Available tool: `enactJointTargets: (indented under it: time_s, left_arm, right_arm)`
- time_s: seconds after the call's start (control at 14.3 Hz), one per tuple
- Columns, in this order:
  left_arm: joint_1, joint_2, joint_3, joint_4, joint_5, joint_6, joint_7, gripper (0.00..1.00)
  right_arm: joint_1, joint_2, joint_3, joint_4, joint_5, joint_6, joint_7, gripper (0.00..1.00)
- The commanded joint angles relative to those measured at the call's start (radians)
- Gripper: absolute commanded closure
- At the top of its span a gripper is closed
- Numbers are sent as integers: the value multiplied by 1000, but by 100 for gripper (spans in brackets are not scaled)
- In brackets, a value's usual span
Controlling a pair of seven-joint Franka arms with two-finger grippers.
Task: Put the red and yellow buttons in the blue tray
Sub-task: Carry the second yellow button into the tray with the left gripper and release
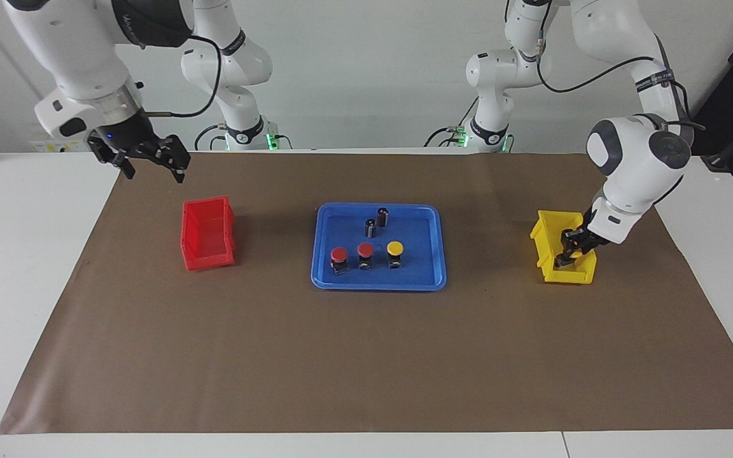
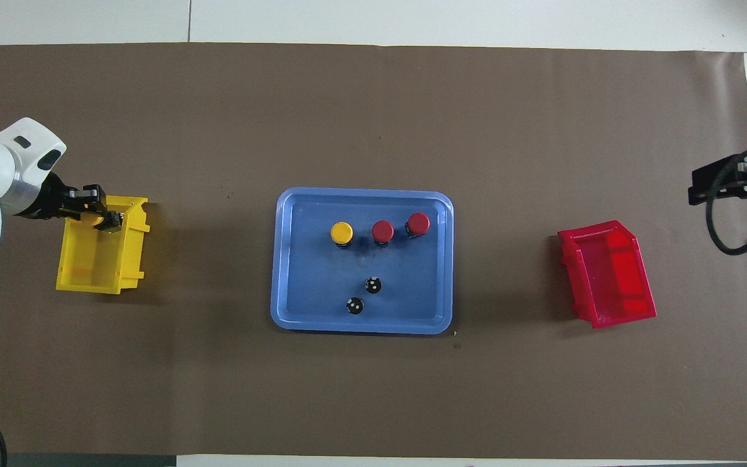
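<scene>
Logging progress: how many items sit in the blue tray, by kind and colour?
In the blue tray:
Red buttons: 2
Yellow buttons: 1
Dark capless cylinders: 2
Total: 5

From my station the tray reads as smooth blue plastic with a slight sheen. I see the same glossy plastic in the red bin and yellow bin. The brown sheet looks like matt paper. Arm shells look glossy white plastic.
</scene>
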Motion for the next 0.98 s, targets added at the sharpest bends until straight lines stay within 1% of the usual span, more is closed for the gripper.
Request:
enactJointTargets:
  time_s: [0.0,0.07,0.14,0.28,0.42,0.63,0.84,0.91]
  left_arm:
    - [-20,-18,-39,136,-14,-193,-81,98]
    - [-20,-19,-74,179,-12,-248,-137,98]
    - [-21,-21,-118,197,-8,-267,-214,98]
    - [-20,-29,-218,187,-6,-238,-376,98]
    - [-21,-35,-295,156,-12,-178,-482,98]
    - [-23,-13,-411,127,-12,-89,-645,98]
    - [-37,16,-485,90,-12,4,-765,98]
    - [-38,25,-508,58,-12,70,-799,98]
  right_arm:
    - [-38,-30,22,-44,-5,-9,-67,1]
    - [-50,-40,26,-60,1,-5,-66,1]
    - [-56,-50,26,-77,3,-3,-61,1]
    - [-60,-45,26,-76,1,33,-69,1]
    - [-66,-34,26,-59,-10,43,-88,1]
    - [-80,-37,26,-59,-11,35,-115,1]
    - [-76,-44,26,-68,-14,17,-138,1]
    - [-76,-44,25,-68,-16,20,-148,1]
